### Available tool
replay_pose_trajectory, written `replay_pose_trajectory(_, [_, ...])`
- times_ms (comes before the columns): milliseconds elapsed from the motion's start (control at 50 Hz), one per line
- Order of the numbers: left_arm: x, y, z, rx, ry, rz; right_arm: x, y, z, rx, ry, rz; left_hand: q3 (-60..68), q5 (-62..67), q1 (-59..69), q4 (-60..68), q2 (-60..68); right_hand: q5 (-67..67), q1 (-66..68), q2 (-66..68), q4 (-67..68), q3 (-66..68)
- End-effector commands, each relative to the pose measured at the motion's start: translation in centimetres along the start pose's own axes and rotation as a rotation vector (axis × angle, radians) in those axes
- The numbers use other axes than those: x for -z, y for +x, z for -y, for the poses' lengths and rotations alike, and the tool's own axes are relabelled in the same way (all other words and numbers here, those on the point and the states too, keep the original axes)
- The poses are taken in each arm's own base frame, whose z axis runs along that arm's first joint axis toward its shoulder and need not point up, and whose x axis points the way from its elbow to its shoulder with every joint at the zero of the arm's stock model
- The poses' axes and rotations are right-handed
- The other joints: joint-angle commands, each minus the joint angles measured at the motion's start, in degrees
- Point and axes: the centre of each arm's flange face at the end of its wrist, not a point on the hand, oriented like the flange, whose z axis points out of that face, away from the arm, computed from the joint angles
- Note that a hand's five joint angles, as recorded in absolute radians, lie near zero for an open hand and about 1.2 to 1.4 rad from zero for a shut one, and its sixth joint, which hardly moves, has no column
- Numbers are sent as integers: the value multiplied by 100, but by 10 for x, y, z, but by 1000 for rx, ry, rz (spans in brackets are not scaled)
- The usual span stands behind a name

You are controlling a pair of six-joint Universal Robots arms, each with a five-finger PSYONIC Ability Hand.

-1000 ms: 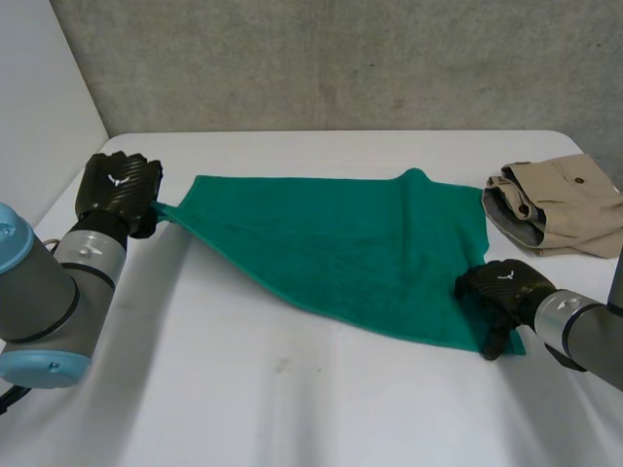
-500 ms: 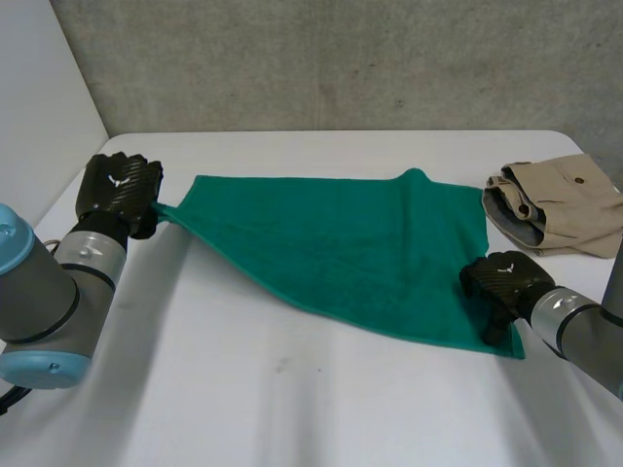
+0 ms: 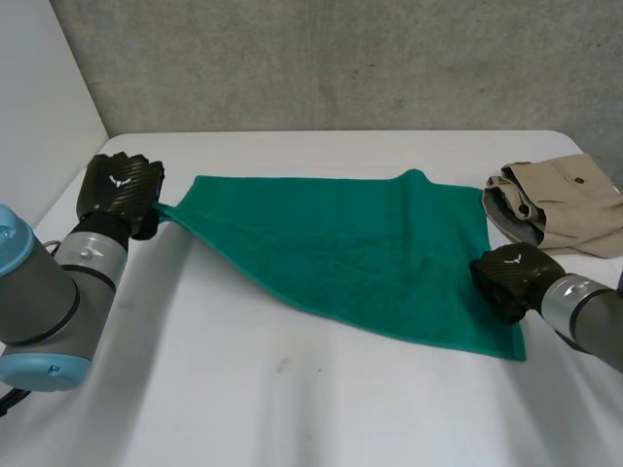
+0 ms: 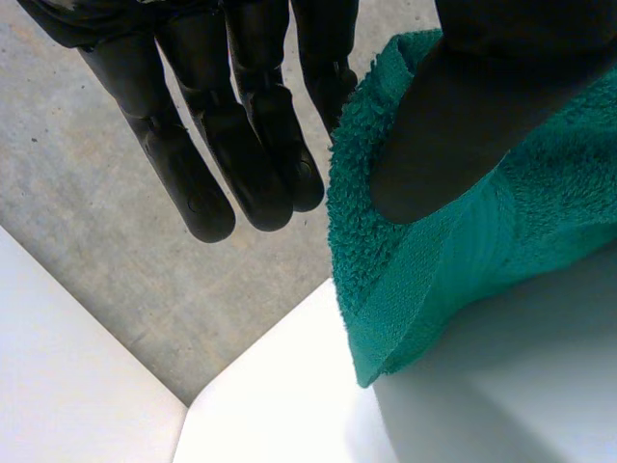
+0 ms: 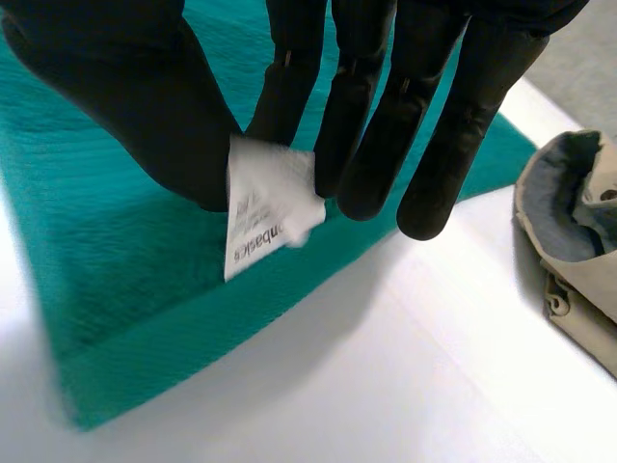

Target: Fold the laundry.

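A green towel (image 3: 360,253) lies spread on the white table (image 3: 292,409), with one corner pulled out to the left. My left hand (image 3: 119,190) holds that near-left corner; in the left wrist view its thumb (image 4: 482,106) presses the towel corner (image 4: 415,280) against a finger while the other fingers stay straight. My right hand (image 3: 511,277) sits at the towel's right edge, close to the near-right corner. In the right wrist view its thumb (image 5: 125,87) and fingers pinch the towel's white label (image 5: 265,207) at the edge of the towel (image 5: 87,231).
A folded tan garment (image 3: 560,204) lies at the table's right side, just beyond my right hand and beside its fingers (image 5: 578,260). A grey concrete wall runs behind the table. Bare table stretches in front of the towel.
My right hand slid rightwards off the towel's surface to its right edge and its fingers closed on the label there. The left hand and its corner stayed put.
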Motion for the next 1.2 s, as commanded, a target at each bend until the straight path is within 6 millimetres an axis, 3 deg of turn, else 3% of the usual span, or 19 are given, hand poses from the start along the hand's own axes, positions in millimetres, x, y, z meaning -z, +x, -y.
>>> replay_pose_trajectory(20, [3,1,2,0,4,-7,18,8,2,9,-54,27,1156,1391,1473,1114,1128,-3557,-2620,-3520,-3676,-3607])
replay_pose_trajectory(140, [3,2,2,0,2,-8,23,1,-5,-114,-17,17,1156,1391,1473,1114,1128,-5245,-4308,-5208,-5364,-5295])
replay_pose_trajectory(260, [3,2,1,0,2,-6,18,-17,-10,-264,73,19,1156,1391,1473,1114,1128,-4995,-4057,-4957,-5113,-5044])
replay_pose_trajectory(420, [2,0,1,0,1,-1,8,-39,-10,-203,93,59,1156,1391,1473,1114,1128,-3834,-2897,-3797,-3953,-3883])
replay_pose_trajectory(580, [1,-1,0,0,0,0,1,-35,-18,-122,60,11,1156,1391,1473,1114,1128,-3597,-2660,-3560,-3716,-3646])
replay_pose_trajectory(1200, [1,0,-2,2,-4,-2,-19,-28,-20,-89,95,-24,1156,1391,1473,1114,1128,-2319,-1382,-2282,-2438,-2368])
